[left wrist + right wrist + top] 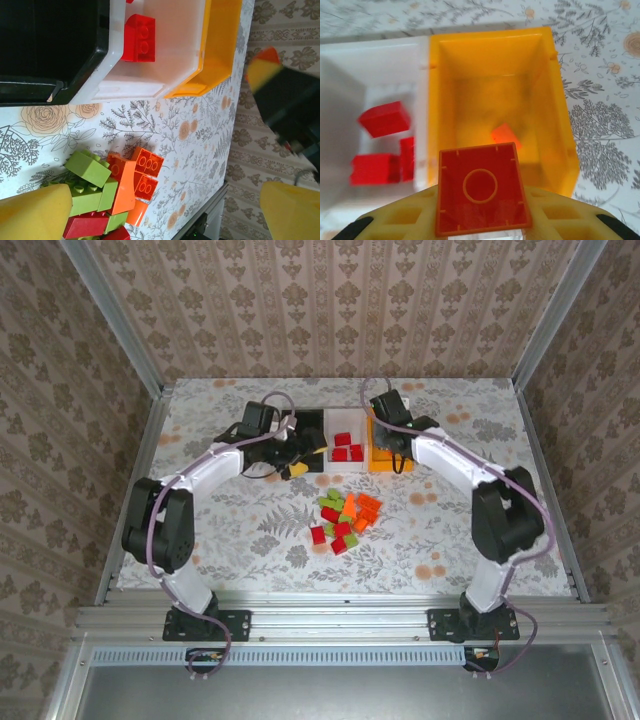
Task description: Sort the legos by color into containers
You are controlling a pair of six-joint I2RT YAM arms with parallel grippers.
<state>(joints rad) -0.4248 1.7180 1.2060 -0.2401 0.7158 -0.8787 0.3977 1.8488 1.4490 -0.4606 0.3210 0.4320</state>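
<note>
While a loose heap of small red, orange and yellow-green plastic lego bricks [345,520] lies at mid-frame in the overhead view, the left gripper [295,465] just beyond it hangs with jaws spread wide and empty, beside the black plastic bin [50,40]. Right gripper [482,225] clamps one orange brick [482,187] above the orange-yellow plastic bin [555,110], where another orange piece [506,136] lies; the white plastic bin [340,100], between the other two, holds red bricks [384,119].
</note>
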